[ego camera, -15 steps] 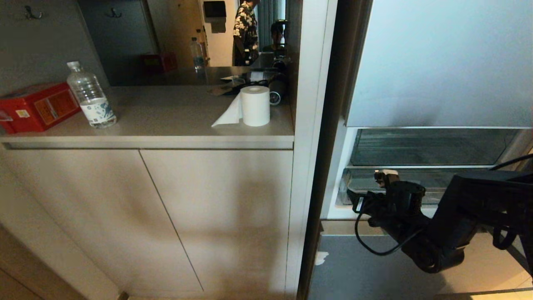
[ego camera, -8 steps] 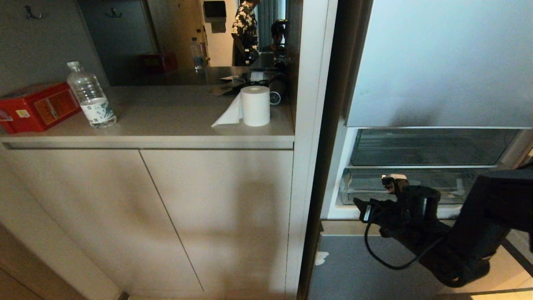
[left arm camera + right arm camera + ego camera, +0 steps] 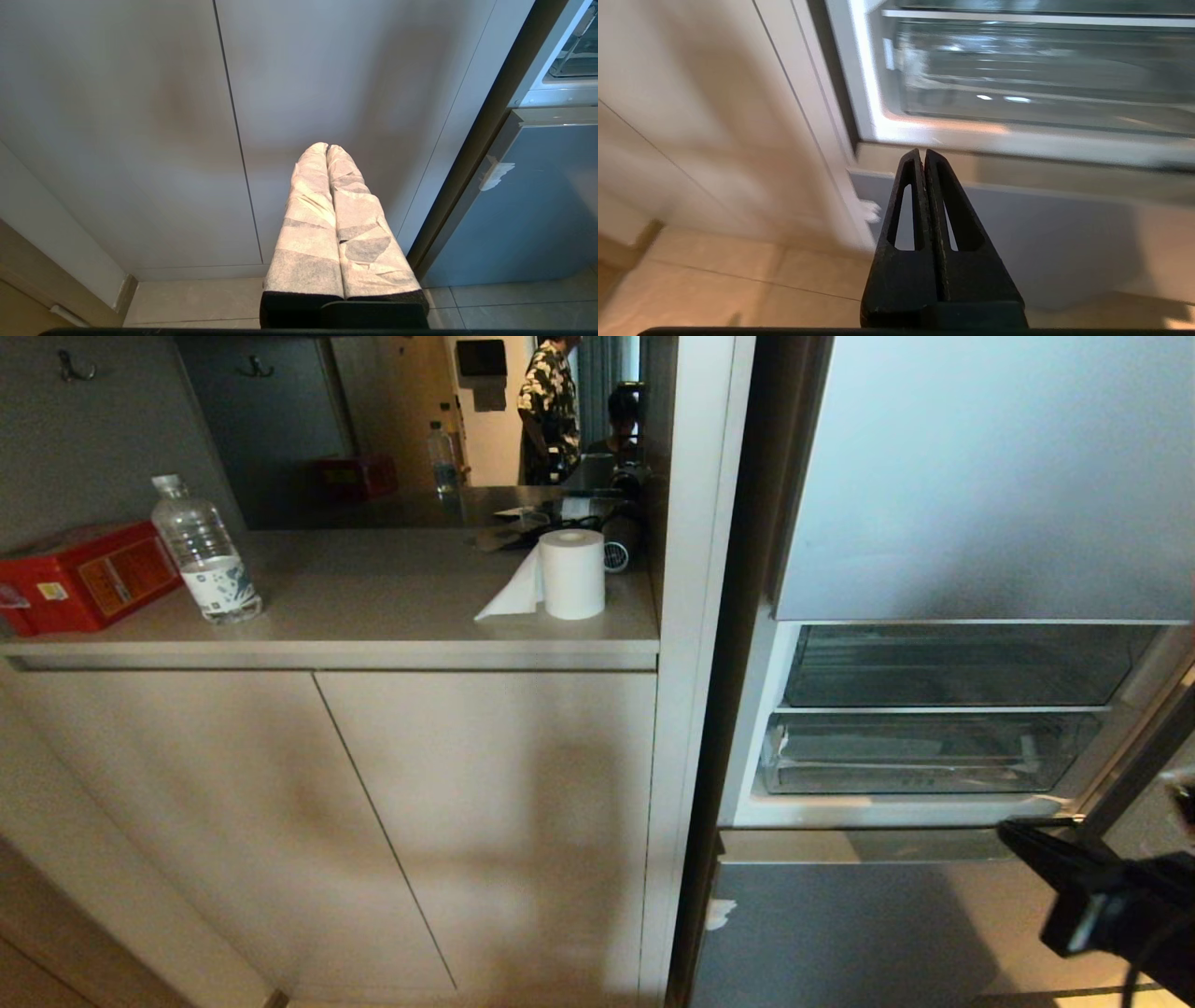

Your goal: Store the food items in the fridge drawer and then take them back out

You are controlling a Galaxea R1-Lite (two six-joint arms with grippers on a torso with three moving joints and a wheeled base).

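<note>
The fridge drawer [image 3: 920, 765] is the lower clear drawer in the open fridge, pushed in, with torn white tape [image 3: 780, 743] on its front left corner. It also shows blurred in the right wrist view as the clear drawer [image 3: 1017, 79]. The food items are out of view. My right gripper [image 3: 923, 152] is shut and empty, below and in front of the drawer, over the grey lower fridge door [image 3: 1041, 233]. Only part of the right arm [image 3: 1116, 905] shows at the head view's lower right. My left gripper [image 3: 326, 145], with tape-wrapped fingers, is shut and empty, low before the cabinet doors.
An upper clear drawer [image 3: 962, 665] sits above the task drawer. Left of the fridge, a counter [image 3: 401, 616] carries a water bottle [image 3: 201, 555], a red box [image 3: 84, 574] and a paper roll [image 3: 571, 572]. A mirror behind reflects a person [image 3: 551, 406]. Beige cabinet doors [image 3: 327, 821] stand below.
My right arm has pulled away from the drawer's front, up and to the right, almost leaving the head view. Its fingers have closed with nothing in them. The left arm is still.
</note>
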